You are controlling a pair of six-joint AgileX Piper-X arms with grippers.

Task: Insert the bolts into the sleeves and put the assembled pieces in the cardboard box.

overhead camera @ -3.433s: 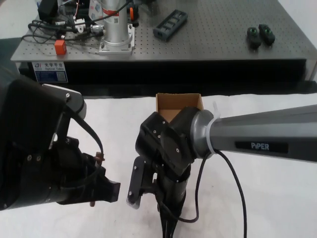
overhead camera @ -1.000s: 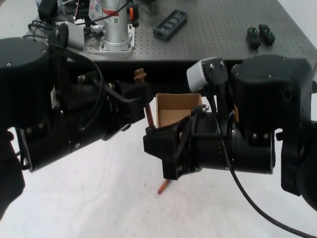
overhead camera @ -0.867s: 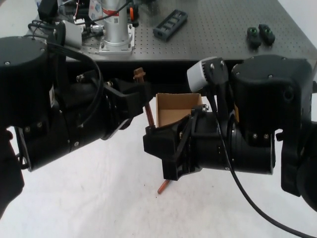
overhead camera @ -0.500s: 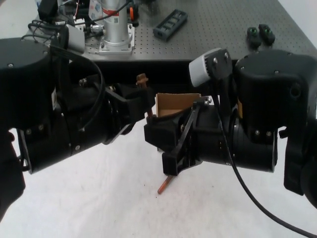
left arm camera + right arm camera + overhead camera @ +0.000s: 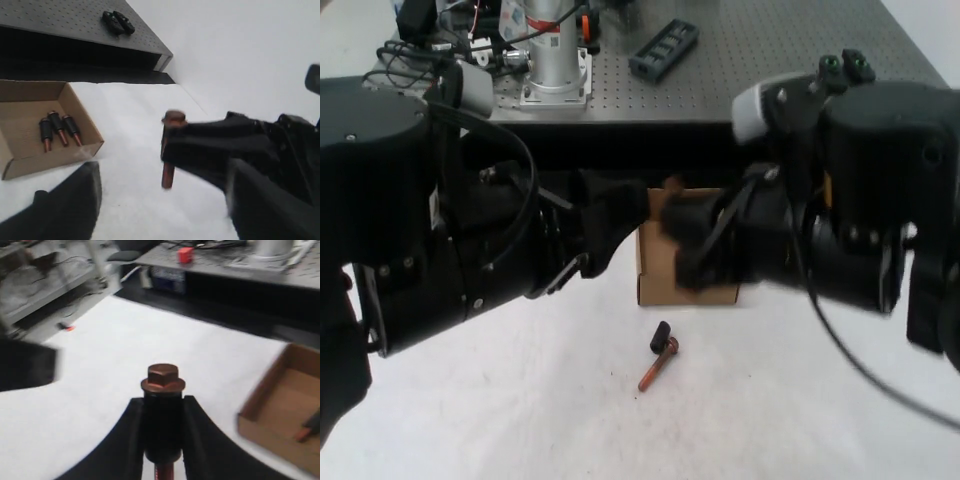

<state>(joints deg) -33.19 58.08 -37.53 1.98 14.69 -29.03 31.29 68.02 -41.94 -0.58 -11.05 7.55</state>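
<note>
Cloth-covered bench; arms half-hide cardboard box; right tool holds bolt.

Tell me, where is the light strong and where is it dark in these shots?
High view: white cloth evenly bright, loose bolt nearly shadowless, gap under the metal bench black. Left wrist view: cardboard box lit inside. Right wrist view: the head of the sleeved bolt catches light.

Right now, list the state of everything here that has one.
Held sleeve: upright, a bolt through it.
Right gripper: shut on the held sleeve.
Left gripper: open, empty.
Cardboard box: open-topped, three assembled pieces inside.
Loose bolt: lying on the bench, unsleeved.
Loose sleeve: lying beside that bolt.
</note>
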